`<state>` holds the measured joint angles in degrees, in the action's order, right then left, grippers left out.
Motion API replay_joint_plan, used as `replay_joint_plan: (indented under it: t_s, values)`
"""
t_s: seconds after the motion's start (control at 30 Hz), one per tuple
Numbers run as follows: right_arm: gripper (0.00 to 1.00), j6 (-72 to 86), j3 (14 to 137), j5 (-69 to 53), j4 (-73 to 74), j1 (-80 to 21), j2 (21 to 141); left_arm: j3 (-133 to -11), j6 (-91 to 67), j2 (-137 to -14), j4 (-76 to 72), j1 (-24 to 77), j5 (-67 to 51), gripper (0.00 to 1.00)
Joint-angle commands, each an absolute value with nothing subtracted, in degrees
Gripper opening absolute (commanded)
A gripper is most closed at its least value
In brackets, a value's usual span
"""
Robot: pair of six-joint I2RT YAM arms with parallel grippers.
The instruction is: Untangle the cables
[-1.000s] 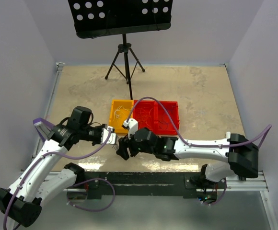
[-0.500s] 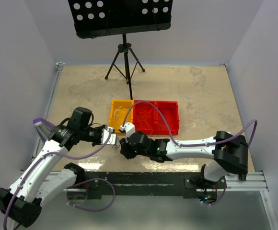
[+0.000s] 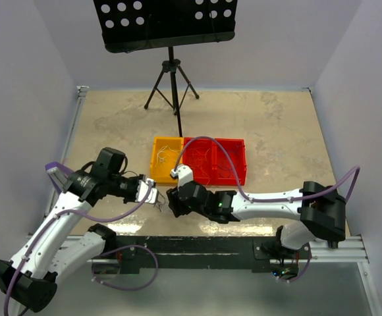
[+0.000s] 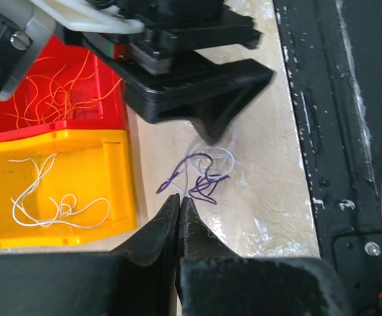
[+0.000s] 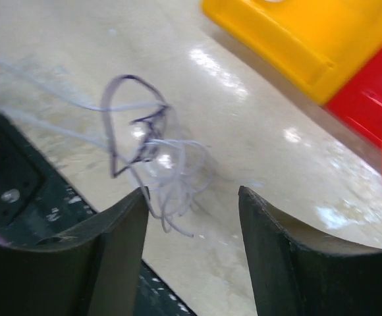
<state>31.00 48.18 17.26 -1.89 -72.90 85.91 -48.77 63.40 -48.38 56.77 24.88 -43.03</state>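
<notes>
Down at the near edge of the beige marbled worktop [image 3: 276,131], a little left of its middle, the cables hang from the left tool. They are a small tangle of hair-thin purple and white wires, loose loops knotted over one another above the bare surface, just clear of the bins. The left tool [image 4: 180,199] is angled in from the left-edge side with its two black fingers pressed tight together, no gap showing. A pale strand runs from the knot straight to the tips and looks pinched there. In the right wrist view, blurred pale strands stretch from the tangle off to one side. The right tool [image 5: 191,194] points in from the right, low over the surface, fingers spread wide with nothing gripped. The loops lie just ahead of the gap and nearest one finger, and I cannot tell whether they touch it. From the left wrist view, one of its black fingertips hangs right over the far side of the knot. Beyond the tangle, towards the middle of the worktop, stands a yellow plastic bin [image 4: 128,191] with a few white wires [image 4: 46,201] curled inside. Hard against its right side is a red plastic bin [image 4: 79,122] with thin orange wires [image 4: 49,92] scattered in it. A black metal rail [image 3: 197,249] runs along the near edge. A black perforated music stand [image 3: 164,23] rises on its tripod at the far edge.
</notes>
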Motion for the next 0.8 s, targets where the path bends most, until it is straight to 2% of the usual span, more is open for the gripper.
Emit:
replay_joint_plan:
  t_s: [0.0, 0.13, 0.2, 0.47, 0.57, 0.63, 0.7, 0.77]
  values:
    - [0.6, 36.3, 49.5, 31.1, 7.1, -72.9, 83.8, -53.5, 69.5, -48.3, 64.8, 25.0, -46.3, 0.0]
    - [0.5, 42.0, 50.5, 38.1, 10.9, -72.9, 82.5, -55.6, 74.3, -50.4, 72.1, 25.0, -47.5, 0.0]
    - [0.49, 41.8, 50.7, 37.5, 10.5, -72.9, 83.8, -56.9, 76.1, -51.9, 75.5, 25.0, -48.2, 0.0]
    - [0.39, 41.7, 50.0, 32.2, 5.0, -72.9, 85.0, -55.5, 73.2, -54.3, 73.8, 25.0, -55.0, 0.0]
    - [0.32, 42.5, 49.6, 32.3, 5.0, -72.9, 82.5, -52.9, 63.6, -56.5, 64.5, 25.0, -54.5, 0.0]
    - [0.31, 42.7, 47.8, 31.1, 4.0, -72.9, 79.7, -51.1, 58.4, -57.1, 58.7, 25.0, -52.8, 0.0]
    - [0.34, 43.3, 45.6, 29.7, 2.6, -72.9, 76.7, -48.0, 51.2, -56.3, 50.8, 25.0, -49.1, 0.0]
    - [0.4, 44.6, 43.3, 29.3, 2.2, -73.0, 73.0, -44.6, 36.9, -54.9, 35.8, 25.0, -40.3, 0.0]
